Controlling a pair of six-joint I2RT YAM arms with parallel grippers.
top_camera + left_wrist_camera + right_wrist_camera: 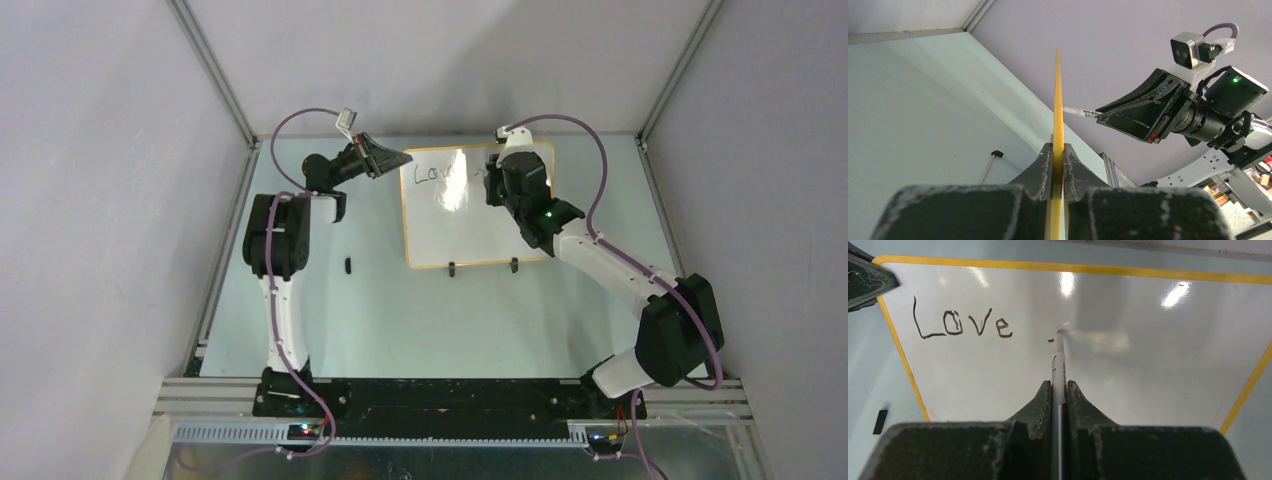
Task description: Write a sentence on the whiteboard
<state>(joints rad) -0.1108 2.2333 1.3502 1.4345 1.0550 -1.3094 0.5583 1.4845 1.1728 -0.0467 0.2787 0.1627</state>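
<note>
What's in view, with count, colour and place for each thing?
whiteboard: one, white with yellow rim, far middle of table
stand feet: two, black, whiteboard's near edge
word "Love": one, black, whiteboard's upper left
marker: one, white, tip on whiteboard right of the word
small piece: one, black, on table left of whiteboard
table: one, pale green, under everything
left tool: one, black, shut on whiteboard's far left corner
right tool: one, black, shut on marker
</note>
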